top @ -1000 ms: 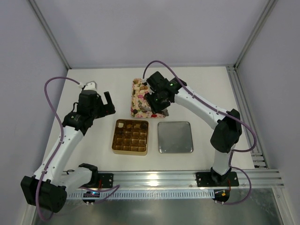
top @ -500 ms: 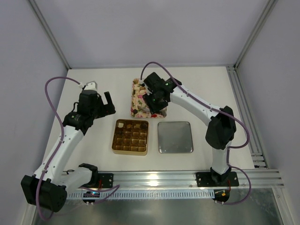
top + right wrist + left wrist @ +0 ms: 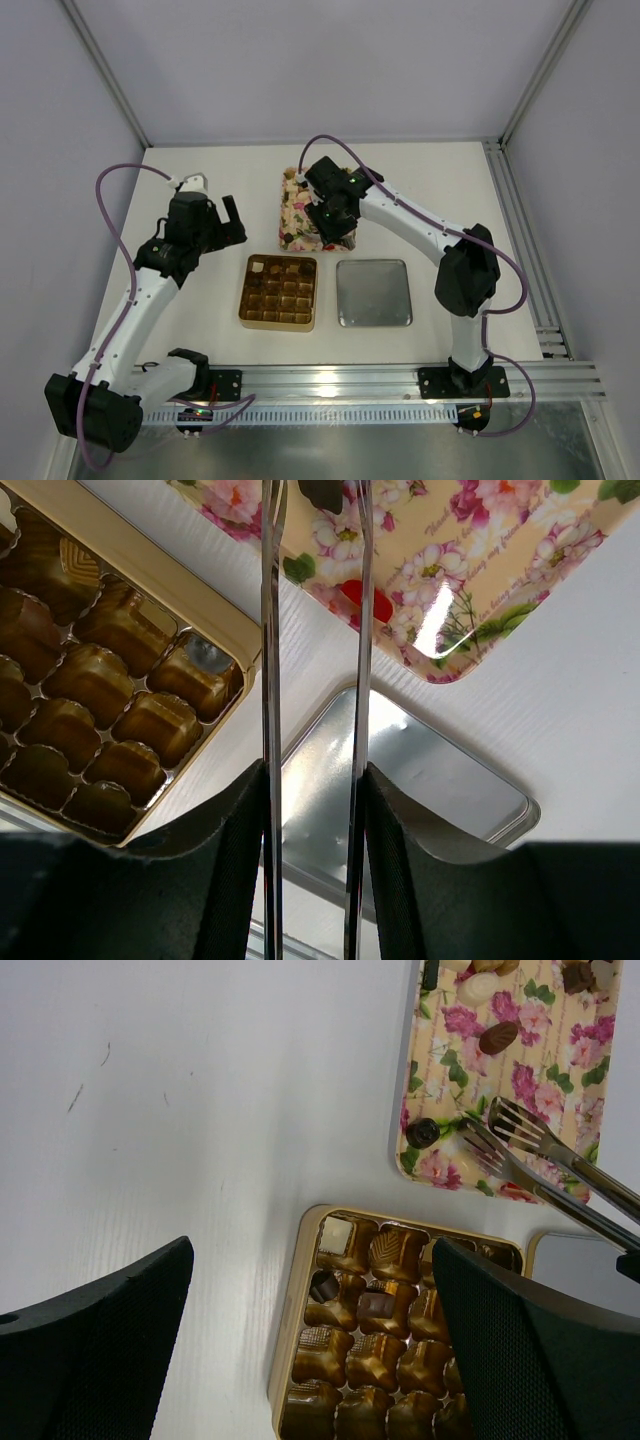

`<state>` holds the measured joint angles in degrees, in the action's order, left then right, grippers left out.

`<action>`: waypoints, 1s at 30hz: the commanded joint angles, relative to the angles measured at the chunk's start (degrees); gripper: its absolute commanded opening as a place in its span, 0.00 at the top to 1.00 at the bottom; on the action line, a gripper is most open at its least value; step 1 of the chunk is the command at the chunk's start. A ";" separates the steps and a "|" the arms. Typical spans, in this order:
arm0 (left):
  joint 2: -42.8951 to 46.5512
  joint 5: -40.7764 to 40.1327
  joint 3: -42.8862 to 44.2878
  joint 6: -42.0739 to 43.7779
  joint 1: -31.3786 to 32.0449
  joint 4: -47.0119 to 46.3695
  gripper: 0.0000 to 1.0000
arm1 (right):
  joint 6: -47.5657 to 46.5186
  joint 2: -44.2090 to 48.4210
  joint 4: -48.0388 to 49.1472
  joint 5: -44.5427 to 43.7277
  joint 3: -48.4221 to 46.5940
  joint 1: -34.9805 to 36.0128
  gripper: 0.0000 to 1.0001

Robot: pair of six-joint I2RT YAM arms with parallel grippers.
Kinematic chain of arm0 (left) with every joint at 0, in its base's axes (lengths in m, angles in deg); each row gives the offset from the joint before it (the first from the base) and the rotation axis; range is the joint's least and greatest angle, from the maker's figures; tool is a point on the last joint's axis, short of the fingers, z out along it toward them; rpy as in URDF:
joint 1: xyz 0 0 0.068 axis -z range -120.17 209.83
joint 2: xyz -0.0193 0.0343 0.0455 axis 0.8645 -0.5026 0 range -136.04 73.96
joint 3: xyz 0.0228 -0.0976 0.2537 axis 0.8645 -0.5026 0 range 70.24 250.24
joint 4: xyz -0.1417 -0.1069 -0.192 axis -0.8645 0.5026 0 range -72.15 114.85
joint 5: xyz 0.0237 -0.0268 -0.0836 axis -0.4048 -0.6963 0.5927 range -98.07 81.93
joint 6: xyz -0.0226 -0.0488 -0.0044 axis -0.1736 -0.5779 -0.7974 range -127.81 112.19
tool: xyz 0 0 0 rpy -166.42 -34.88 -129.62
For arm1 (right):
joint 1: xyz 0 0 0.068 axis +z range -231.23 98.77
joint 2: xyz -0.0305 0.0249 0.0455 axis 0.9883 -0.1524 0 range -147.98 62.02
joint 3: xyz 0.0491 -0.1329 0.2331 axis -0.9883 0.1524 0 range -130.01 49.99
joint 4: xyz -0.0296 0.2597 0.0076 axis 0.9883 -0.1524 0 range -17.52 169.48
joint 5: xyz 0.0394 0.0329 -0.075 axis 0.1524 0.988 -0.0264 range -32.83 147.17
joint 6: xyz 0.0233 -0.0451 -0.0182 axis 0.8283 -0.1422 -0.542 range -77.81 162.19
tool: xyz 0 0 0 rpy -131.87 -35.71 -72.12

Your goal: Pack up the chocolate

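While my right gripper (image 3: 312,780) hangs over the rectangular pink flower-patterned tray (image 3: 545,1065), I see it clamped on a pair of slim shiny metal tongs (image 3: 545,1160). One finger presses on the outside of each arm, and the jaws are roughly half closed. The fork-like tong tips stand apart, low over the tray's near left corner, just beside a round dark chocolate piece (image 3: 423,1132). From the left wrist camera nothing sits between the tips, and I cannot tell whether the nearer one touches that piece. More small bite-size chocolate pieces lie loose farther along the tray, among them a brown oval (image 3: 498,1037) and a cream-white one (image 3: 478,987).

Over to my left gripper (image 3: 228,222): jaws spread wide, nothing in them. It hovers above the white tabletop (image 3: 200,1110), left of the tray and just past the far left corner of the square gold box (image 3: 279,321) with its brown grid of cells. Most cells I can see are empty, a few hold a brown piece, and the far left corner cell holds a cream-white one (image 3: 335,1233). A shallow square silver metal tin (image 3: 373,292) lies flat just right of the box, not touching it.
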<state>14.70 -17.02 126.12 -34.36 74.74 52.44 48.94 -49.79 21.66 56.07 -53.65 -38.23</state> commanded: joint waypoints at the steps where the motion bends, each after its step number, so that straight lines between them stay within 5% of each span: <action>1: -0.15 0.34 1.08 0.35 -0.06 -0.40 0.00 | -0.85 -0.07 -0.09 -0.83 -1.66 -0.11 0.57; 30: 0.03 0.16 1.08 0.35 -0.06 -0.40 0.00 | -1.03 -0.25 0.34 -1.71 -0.60 -0.11 0.63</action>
<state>14.55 -17.02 126.12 -34.36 74.74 52.44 48.32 -50.78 21.13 55.35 -53.61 -38.23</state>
